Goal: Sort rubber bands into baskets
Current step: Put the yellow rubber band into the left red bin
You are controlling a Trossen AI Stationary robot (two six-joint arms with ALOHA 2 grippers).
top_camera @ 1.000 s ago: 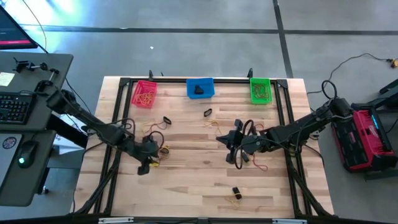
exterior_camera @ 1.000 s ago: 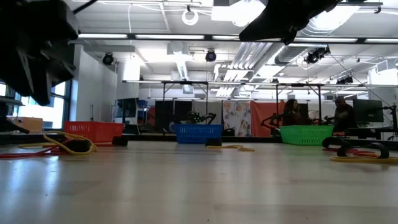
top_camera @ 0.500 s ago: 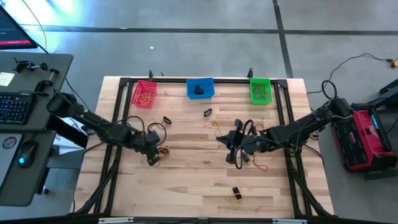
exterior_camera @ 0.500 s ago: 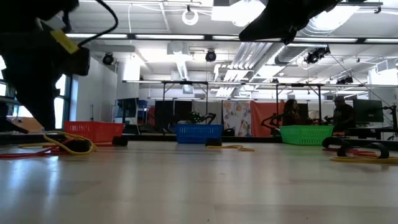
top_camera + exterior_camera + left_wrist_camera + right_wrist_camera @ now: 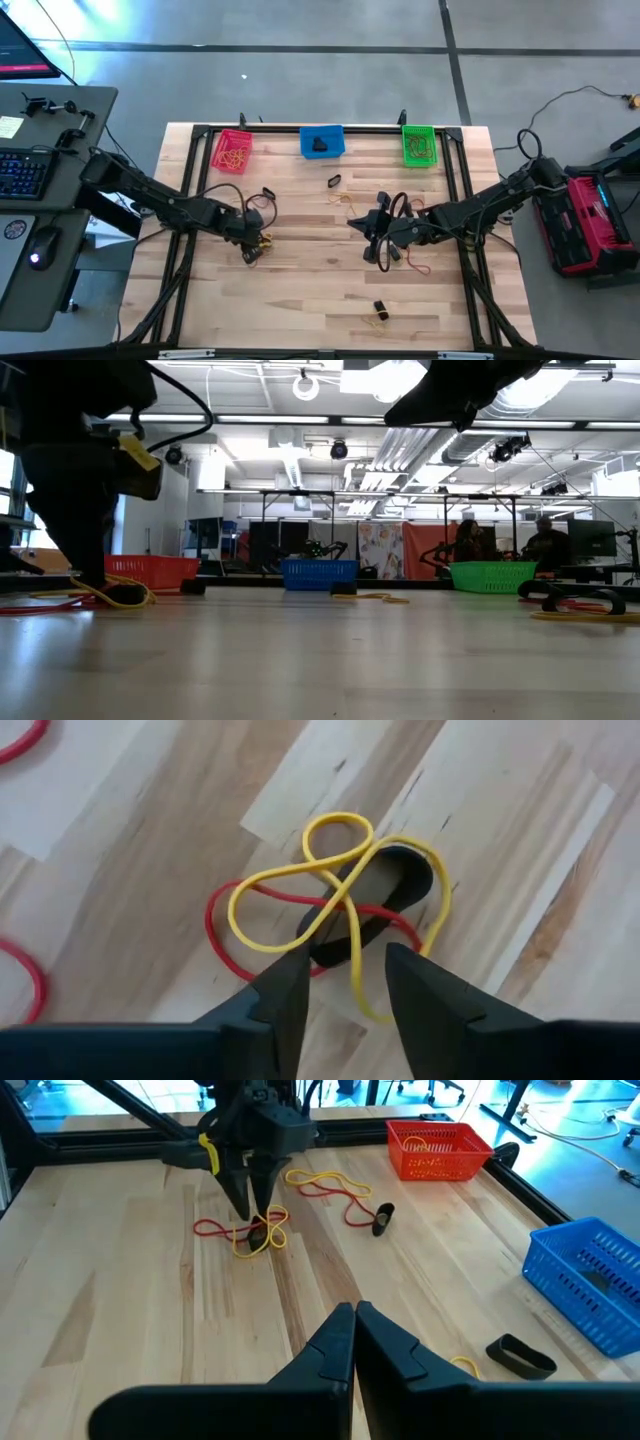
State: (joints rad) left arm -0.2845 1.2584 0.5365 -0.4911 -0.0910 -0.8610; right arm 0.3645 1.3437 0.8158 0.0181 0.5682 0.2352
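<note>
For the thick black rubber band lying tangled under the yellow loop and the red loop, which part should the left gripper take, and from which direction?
Best taken from straight above, at the near arc of the thick black rubber band, where the left gripper already straddles it with open fingers. The band lies flat and is stiffer than the thin yellow loop and red loop crossing it, so pinching one wall probably lifts it, though the yellow strand may come along.

bench (image 5: 310, 290): pale wood planks, black frame
baskets: red-pink (image 5: 232, 150), blue (image 5: 322, 141), green (image 5: 419, 144), all mesh
tangled rubber bands: yellow (image 5: 300, 880), red (image 5: 222, 942), black (image 5: 370, 900)
left tool (image 5: 345, 985): dark fingers
right tool (image 5: 352, 1330): dark fingers
</note>
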